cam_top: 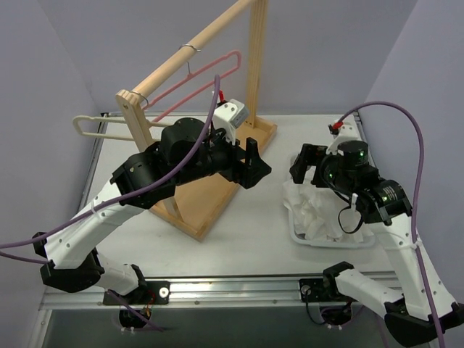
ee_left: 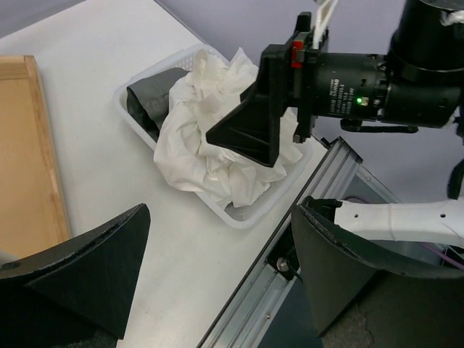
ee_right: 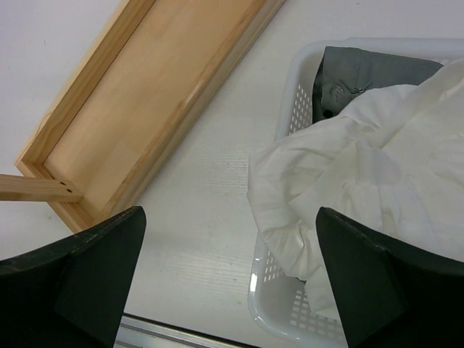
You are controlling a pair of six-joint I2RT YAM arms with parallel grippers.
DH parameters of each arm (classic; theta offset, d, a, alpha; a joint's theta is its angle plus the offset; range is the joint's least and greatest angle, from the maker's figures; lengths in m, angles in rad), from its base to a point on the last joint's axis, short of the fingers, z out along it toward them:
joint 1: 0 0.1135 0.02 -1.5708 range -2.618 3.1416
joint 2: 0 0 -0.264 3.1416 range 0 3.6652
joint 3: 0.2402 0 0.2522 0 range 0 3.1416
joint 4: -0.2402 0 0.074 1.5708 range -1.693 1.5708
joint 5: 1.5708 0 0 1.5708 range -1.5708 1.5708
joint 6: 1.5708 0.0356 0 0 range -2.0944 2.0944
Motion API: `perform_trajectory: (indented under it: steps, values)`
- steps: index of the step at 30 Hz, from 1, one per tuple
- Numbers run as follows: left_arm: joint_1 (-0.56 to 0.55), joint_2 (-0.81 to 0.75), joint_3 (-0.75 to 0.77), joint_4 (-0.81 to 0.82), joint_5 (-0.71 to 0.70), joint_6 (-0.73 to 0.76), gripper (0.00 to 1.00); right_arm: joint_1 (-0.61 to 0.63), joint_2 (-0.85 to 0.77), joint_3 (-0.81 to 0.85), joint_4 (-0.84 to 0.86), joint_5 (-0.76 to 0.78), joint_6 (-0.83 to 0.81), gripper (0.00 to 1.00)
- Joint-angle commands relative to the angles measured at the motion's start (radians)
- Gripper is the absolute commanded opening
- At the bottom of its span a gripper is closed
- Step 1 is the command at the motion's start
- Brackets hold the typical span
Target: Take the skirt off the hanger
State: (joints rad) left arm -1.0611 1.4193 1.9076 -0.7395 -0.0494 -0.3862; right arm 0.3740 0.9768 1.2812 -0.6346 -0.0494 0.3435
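A crumpled white skirt [cam_top: 315, 210] lies in a white basket [cam_top: 297, 235] at the right, on top of a grey garment [ee_right: 362, 76]. It also shows in the left wrist view [ee_left: 210, 145] and the right wrist view [ee_right: 348, 159]. A bare pink hanger [cam_top: 210, 69] hangs on the wooden rod. A bare cream hanger [cam_top: 94, 125] sticks out at the rack's left post. My left gripper [cam_top: 254, 165] is open and empty above the table, between rack and basket [ee_left: 217, 283]. My right gripper [cam_top: 308, 168] is open and empty over the basket's left edge [ee_right: 232, 283].
The wooden rack's base [cam_top: 210, 203] lies left of the basket, and shows in the right wrist view [ee_right: 159, 94]. The two grippers face each other closely. The table's metal front rail [ee_left: 290, 254] runs just past the basket [ee_left: 239, 216]. Walls close in on both sides.
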Motion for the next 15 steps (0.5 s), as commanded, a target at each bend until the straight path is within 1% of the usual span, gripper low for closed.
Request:
perform_trajectory:
  steps: [1, 6, 12, 15]
  values:
    - [-0.007, 0.009, -0.007, 0.008, -0.013, -0.014, 0.88, 0.005, -0.052, -0.046, -0.019, 0.068, 0.043, 1.00]
    - [-0.008, 0.033, -0.044, 0.015, -0.015, -0.022, 0.88, 0.005, -0.104, -0.129, -0.008, 0.022, 0.078, 1.00]
    - [-0.008, 0.026, -0.122, 0.037, -0.023, -0.033, 0.88, 0.005, -0.171, -0.220, 0.042, -0.041, 0.109, 1.00]
    - [-0.008, 0.015, -0.159, 0.045, -0.024, -0.039, 0.89, 0.003, -0.196, -0.255, 0.065, -0.047, 0.132, 1.00]
